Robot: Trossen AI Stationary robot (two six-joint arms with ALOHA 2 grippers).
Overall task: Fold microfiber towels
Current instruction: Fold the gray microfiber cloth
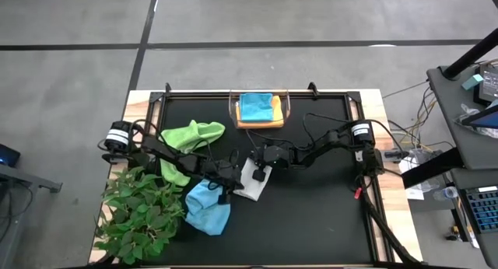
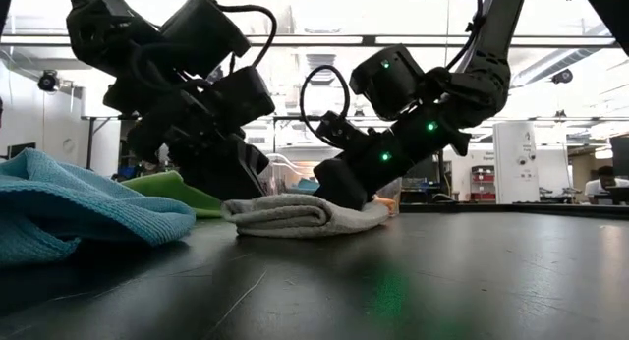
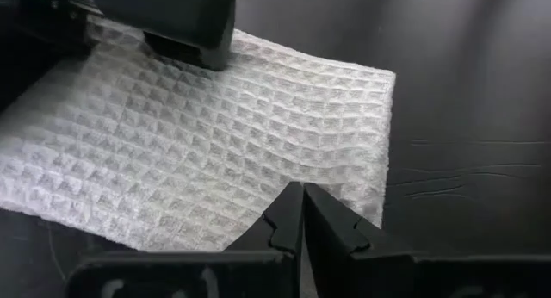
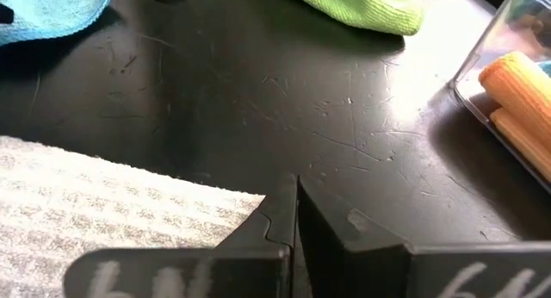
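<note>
A pale grey-white towel (image 1: 253, 185) (image 2: 295, 214) lies folded over on the black table, its rounded fold toward the table's left. My left gripper (image 1: 232, 176) (image 3: 301, 199) is shut at its left edge. My right gripper (image 1: 261, 172) (image 4: 295, 190) is shut at a far corner. A lime green towel (image 1: 193, 137) lies crumpled at the far left. A light blue towel (image 1: 208, 208) lies bunched near the front. A teal towel (image 1: 255, 106) and a yellow-orange towel (image 1: 274, 115) sit in the clear bin (image 1: 286, 106). My left gripper has its shut fingers on the towel's near edge (image 3: 258, 220), slanting down from the table's left. The tips themselves hide how many layers are between them. The towel rests flat on the table. My right gripper meets the towel's corner (image 4: 250, 199) with shut fingers, slanting down from the table's right. The corner runs in under the fingertips and lies on the table, slack.
A leafy green plant (image 1: 140, 211) stands at the near left corner beside the light blue towel. The clear bin sits at the far edge, centre. Bare black table surface (image 1: 319, 214) stretches over the right half. Cables run along the right arm.
</note>
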